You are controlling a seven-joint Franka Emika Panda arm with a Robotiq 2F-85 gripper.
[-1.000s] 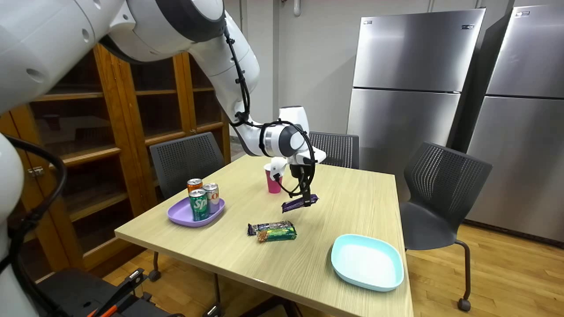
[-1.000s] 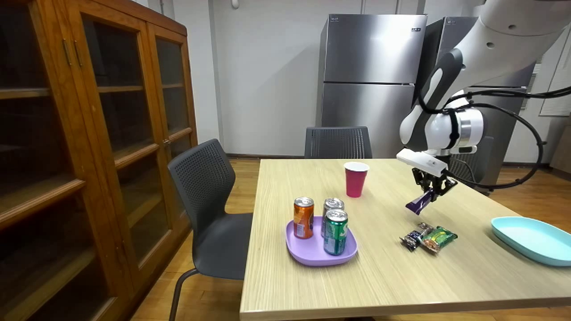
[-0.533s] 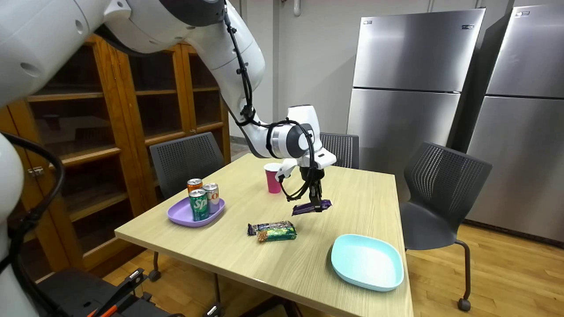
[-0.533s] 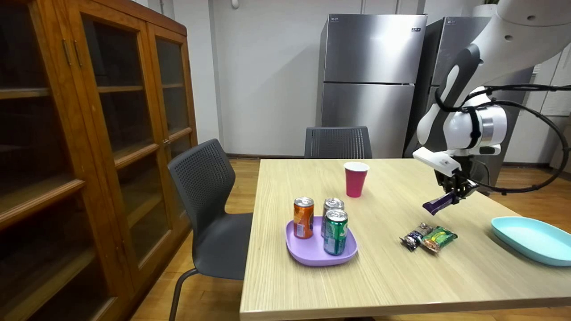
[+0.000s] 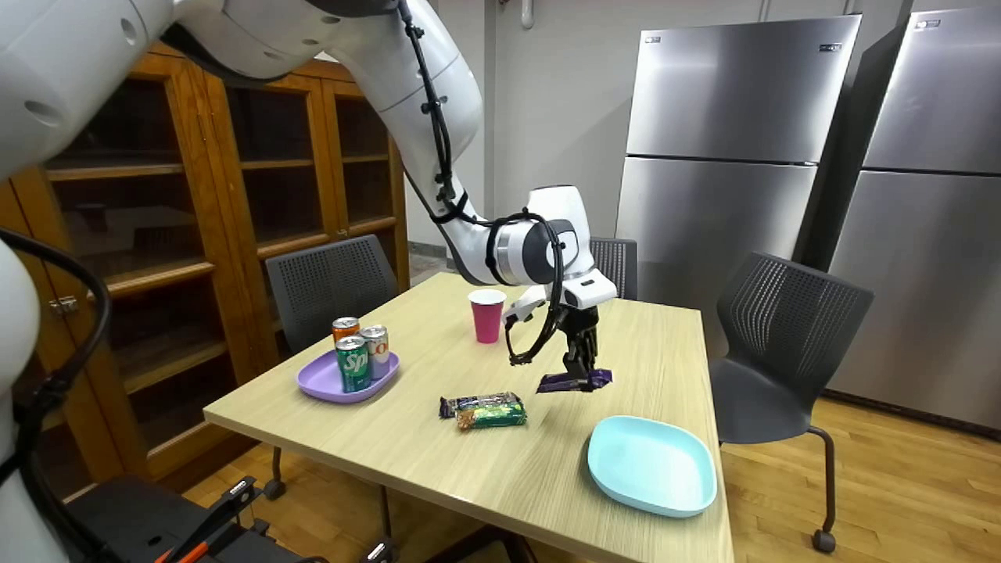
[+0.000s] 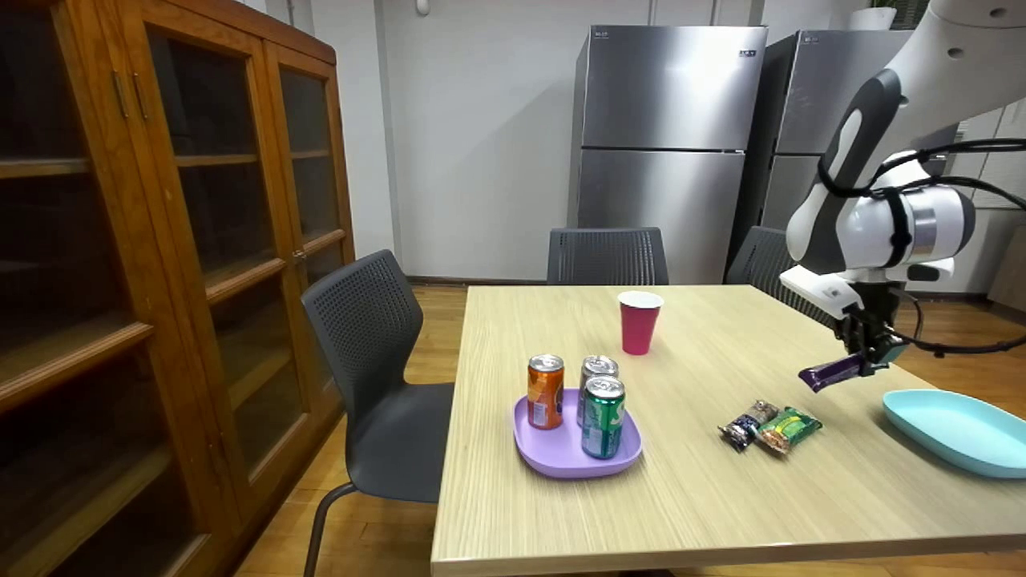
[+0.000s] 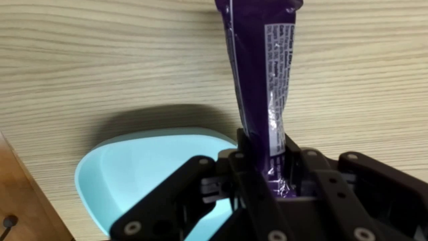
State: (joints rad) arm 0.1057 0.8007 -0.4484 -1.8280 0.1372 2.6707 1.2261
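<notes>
My gripper (image 5: 583, 377) is shut on a purple wrapped bar (image 5: 554, 383) and holds it above the wooden table. In the wrist view, the bar (image 7: 254, 67) stands out between the two fingers (image 7: 264, 144), with a white text label showing. Its lower end is partly hidden by the fingers. The light blue tray (image 5: 651, 469) is the nearest container and holds nothing; it also shows below and left of the fingers in the wrist view (image 7: 147, 164). A green wrapped bar (image 5: 494, 415) and a dark wrapped bar (image 6: 745, 425) lie touching on the table.
A purple tray (image 6: 553, 461) carries an orange can (image 6: 546, 393), a green can (image 6: 603, 421) and a silver can (image 6: 591, 370). A pink cup (image 6: 639, 324) stands farther back. Chairs (image 5: 786, 344) surround the table (image 5: 438, 469). A wooden cabinet (image 6: 232, 272) and refrigerators (image 5: 727, 156) stand behind.
My gripper, with the purple bar in it, has moved right in both exterior views, closer to the light blue tray, and slightly lower in an exterior view. The other objects have not moved.
</notes>
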